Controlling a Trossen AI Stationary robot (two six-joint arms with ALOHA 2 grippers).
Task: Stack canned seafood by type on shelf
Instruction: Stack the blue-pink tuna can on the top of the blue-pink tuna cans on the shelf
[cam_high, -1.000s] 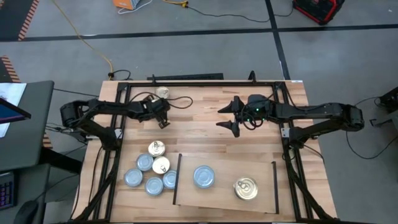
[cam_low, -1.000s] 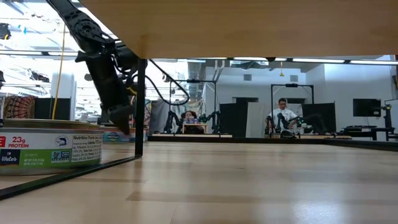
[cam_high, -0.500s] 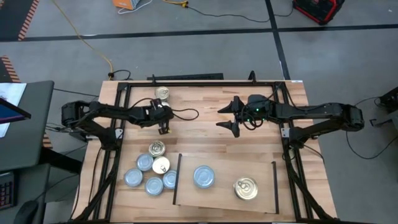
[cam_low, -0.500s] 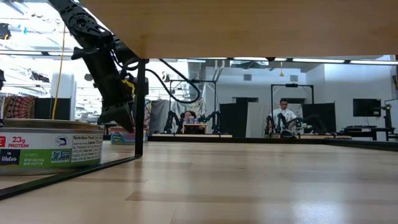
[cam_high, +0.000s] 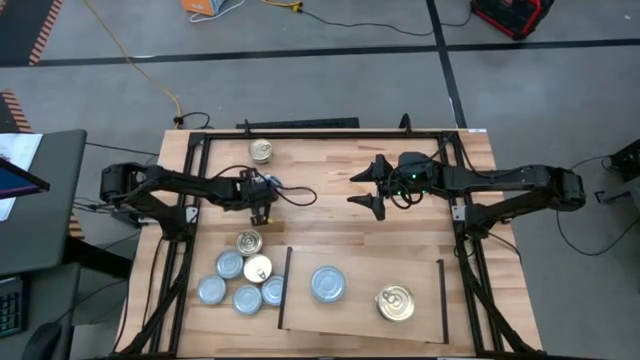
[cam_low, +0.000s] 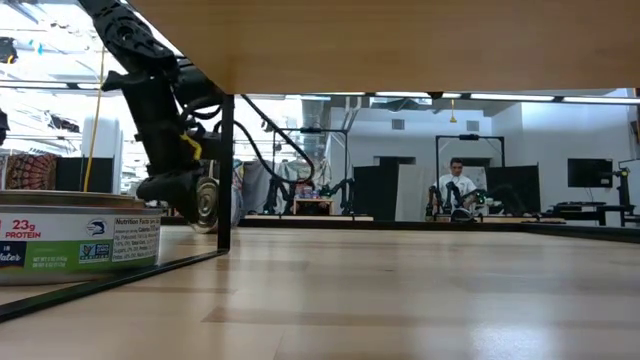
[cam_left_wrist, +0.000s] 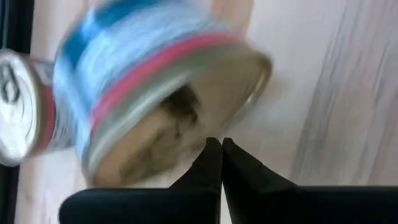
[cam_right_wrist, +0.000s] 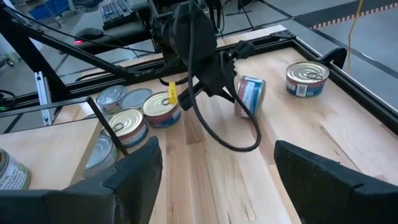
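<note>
L gripper (cam_left_wrist: 221, 144) pressed together beside a tipped tin (cam_right_wrist: 249, 95), prob. touching it, not pinching. R gripper (cam_high: 374, 186) spread, above bare bench (cam_high: 330, 225), well apart.

Tins (cam_high: 328, 284) shiny metal, glossy paper labels; shelf (cam_high: 360, 310) smooth pale wood; tabletop (cam_high: 330, 215) plank-striped wood.
</note>
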